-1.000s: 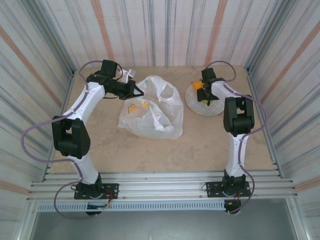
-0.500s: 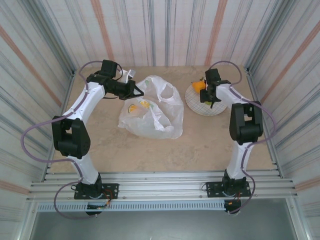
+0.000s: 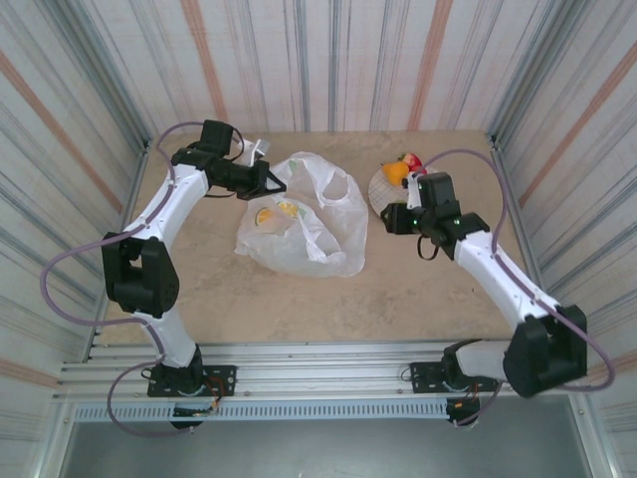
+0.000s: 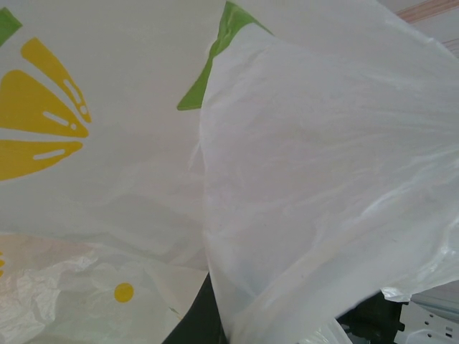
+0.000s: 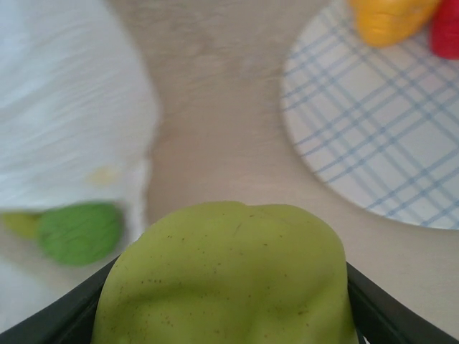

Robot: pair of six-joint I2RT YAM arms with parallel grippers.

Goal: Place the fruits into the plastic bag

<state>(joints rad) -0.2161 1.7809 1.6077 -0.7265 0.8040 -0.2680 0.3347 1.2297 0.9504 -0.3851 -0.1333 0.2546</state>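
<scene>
The white plastic bag (image 3: 309,224), printed with lemon slices, lies at mid-table. My left gripper (image 3: 270,179) is shut on its upper left edge and holds it up; in the left wrist view the bag's film (image 4: 301,179) is pinched just above a dark finger (image 4: 192,326). My right gripper (image 3: 390,218) hangs between the bag and the plate, shut on a yellow-green fruit (image 5: 226,279). An orange fruit (image 3: 396,172) and a red fruit (image 3: 412,162) rest on the plate. A blurred green round shape (image 5: 79,233) lies at the bag's edge (image 5: 64,107).
The round white grid-patterned plate (image 3: 380,191) sits at the back right, close behind my right gripper, and appears as the plate (image 5: 373,143) in the right wrist view. Corrugated walls enclose the table on three sides. Bare tabletop (image 3: 398,289) lies in front of the bag.
My right arm has swung off the plate and leftward toward the bag, carrying the yellow-green fruit. The left arm and the bag have not moved.
</scene>
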